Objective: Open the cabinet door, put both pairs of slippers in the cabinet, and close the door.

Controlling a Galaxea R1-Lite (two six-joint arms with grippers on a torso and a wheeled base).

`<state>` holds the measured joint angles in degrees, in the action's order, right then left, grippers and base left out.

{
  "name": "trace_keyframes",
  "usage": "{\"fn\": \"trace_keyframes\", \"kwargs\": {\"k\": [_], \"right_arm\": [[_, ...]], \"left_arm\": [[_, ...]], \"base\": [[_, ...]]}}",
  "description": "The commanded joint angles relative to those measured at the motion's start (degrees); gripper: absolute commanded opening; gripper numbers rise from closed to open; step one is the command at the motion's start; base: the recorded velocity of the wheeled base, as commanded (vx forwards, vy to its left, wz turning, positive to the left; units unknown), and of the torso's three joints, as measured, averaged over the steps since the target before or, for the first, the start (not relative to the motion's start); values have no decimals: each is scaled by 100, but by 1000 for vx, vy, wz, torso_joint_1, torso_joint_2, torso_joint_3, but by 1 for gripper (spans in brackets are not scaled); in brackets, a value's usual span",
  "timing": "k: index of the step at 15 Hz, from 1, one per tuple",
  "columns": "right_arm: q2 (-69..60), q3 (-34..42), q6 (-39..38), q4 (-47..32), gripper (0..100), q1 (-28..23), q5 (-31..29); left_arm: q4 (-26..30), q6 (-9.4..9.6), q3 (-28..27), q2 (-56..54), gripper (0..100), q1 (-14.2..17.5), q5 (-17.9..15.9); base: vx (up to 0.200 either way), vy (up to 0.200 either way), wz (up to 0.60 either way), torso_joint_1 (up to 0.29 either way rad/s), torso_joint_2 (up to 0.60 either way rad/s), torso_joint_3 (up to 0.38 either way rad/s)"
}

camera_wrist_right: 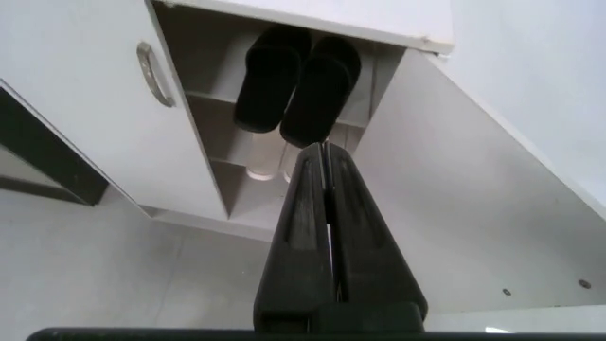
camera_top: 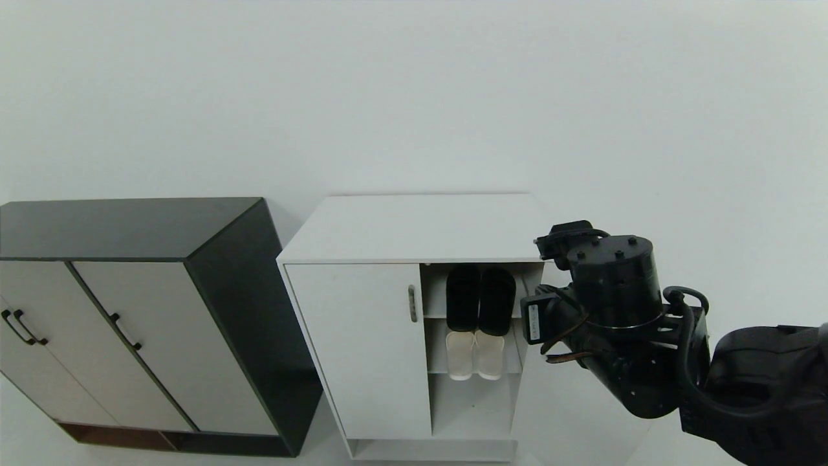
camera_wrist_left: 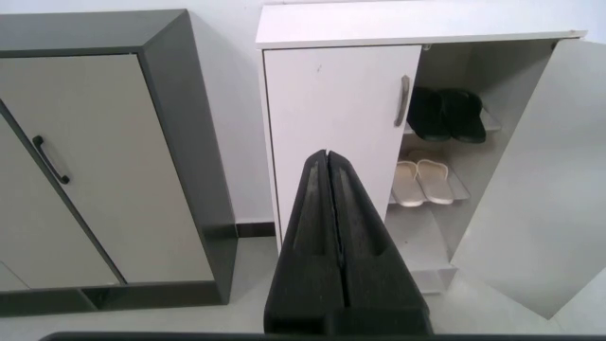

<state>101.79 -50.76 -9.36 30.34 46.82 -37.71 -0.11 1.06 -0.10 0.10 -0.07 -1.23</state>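
Nearest the right wrist camera, the right pincer (camera_wrist_right: 327,152) has its two black fingers pressed together, gripping nothing. It points at the open half of the white cabinet (camera_wrist_right: 85,85). The left pincer (camera_wrist_left: 329,159) is likewise pressed together and holds nothing; it is farther back, facing the cabinet's front.

Beyond the pincers is the pale floor (camera_wrist_right: 85,265), on which two cabinets stand side by side, near each other but apart. The white cabinet has two doors. The shut door (camera_top: 359,343) on the robot's left carries one metal handle (camera_top: 412,303). The open door (camera_wrist_right: 473,199) on the robot's right is swung out wide. In the head view the right arm (camera_top: 614,310) is just beside that open side.

Two pairs of slippers, four slippers in all, sit inside the open half. The black pair (camera_top: 464,299) lies on the upper shelf, its two slippers close together with the heels facing out. The white pair (camera_top: 460,355) lies on the shelf directly below. A third compartment lies under them.

Farther to the robot's left is the dark cabinet (camera_top: 129,223), with three light doors shut and three black handles. A plain white wall (camera_top: 414,97) runs behind both cabinets.
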Motion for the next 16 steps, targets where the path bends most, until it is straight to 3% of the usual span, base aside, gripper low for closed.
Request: {"fn": "trace_keyframes", "kwargs": {"k": [1, 8, 13, 16], "right_arm": [[95, 31, 13, -2, 0, -24, 0], [210, 5, 92, 235, 0, -367, 35], [210, -171, 259, 648, 0, -1026, 448], [280, -733, 31, 262, 0, -1369, 457]], "left_arm": [[2, -1, 1, -1, 0, -1, 0], [-7, -1, 1, -1, 0, -1, 0], [-7, 8, 1, -1, 0, 7, 0], [-7, 8, 10, -1, 0, -1, 0]], "base": [[0, 0, 0, 0, 0, 0], [0, 0, -514, 3, 3, 2], [0, 0, 0, 0, 0, 0], [-67, 0, 0, 1, 1, -1]]}}
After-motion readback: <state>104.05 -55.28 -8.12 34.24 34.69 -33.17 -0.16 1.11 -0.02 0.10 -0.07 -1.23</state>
